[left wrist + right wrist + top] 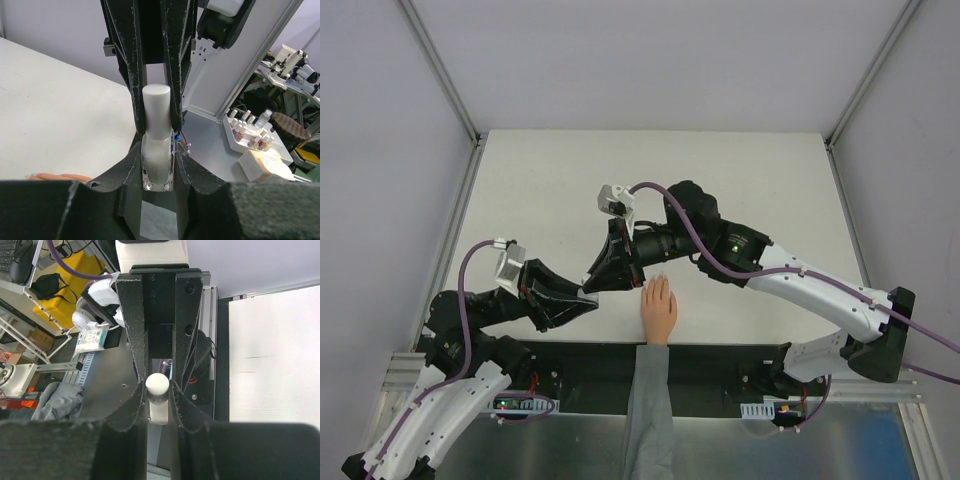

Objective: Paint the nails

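A small peach-coloured hand [658,308] with a grey sleeve lies flat at the table's near edge, fingers pointing away. Its nails are pale. Its fingers also show in the left wrist view [61,176]. Just left of the hand, my two grippers meet above the table. My left gripper [158,176] is shut on the glass body of a white nail polish bottle [158,162]. My right gripper [158,390] is shut on the bottle's white cap [157,384]. The cap [156,107] still sits on the bottle. In the top view both grippers hide most of the bottle.
The white table [550,190] stretches behind the grippers. Off the table, the left wrist view shows a tray of several small polish bottles [250,132] and a pale box [262,166]. Metal frame posts stand at the table's far corners.
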